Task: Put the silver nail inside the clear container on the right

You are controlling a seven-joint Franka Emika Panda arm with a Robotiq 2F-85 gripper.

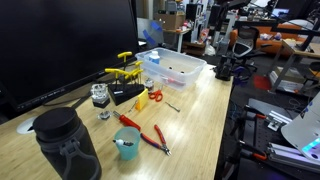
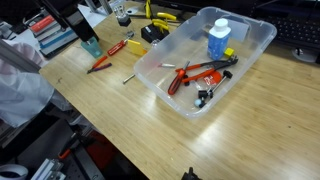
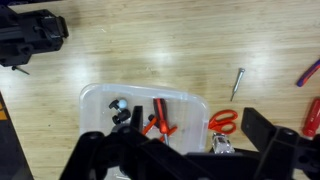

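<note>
While the wrist view runs left to right across the wooden table [image 3: 150, 50], the stock reads as follows.

1. Black device [image 3: 30, 35], at 10 o'clock of the frame; kind not legible.
2. Clear container [image 3: 140, 90], low centre, holding red-handled tools [image 3: 158, 118] and a small metal part.
3. Orange-handled scissors [image 3: 225, 122], flat on the wood, just beside the container at its 3 o'clock.
4. Silver nail [image 3: 237, 83], bare on the wood at 2 o'clock of the container. It is outside the container and apart from it, near the scissors at their 12 o'clock.
5. Red handles [image 3: 308, 72], cut off by the frame at 3 o'clock.
6. Gripper [image 3: 180, 152], along 6 o'clock; its two dark fingers stand apart with nothing between them. Its frame overlaps the container's lower edge in this view.

Cross-check, in an exterior view, left to right: teal cup [image 2: 92, 45]; red pliers [image 2: 105, 58]; the nail [image 2: 128, 78] on the table at 9 o'clock of the container [image 2: 255, 45]; inside the container, a white-capped bottle [image 2: 218, 38] at its 1 o'clock.
</note>
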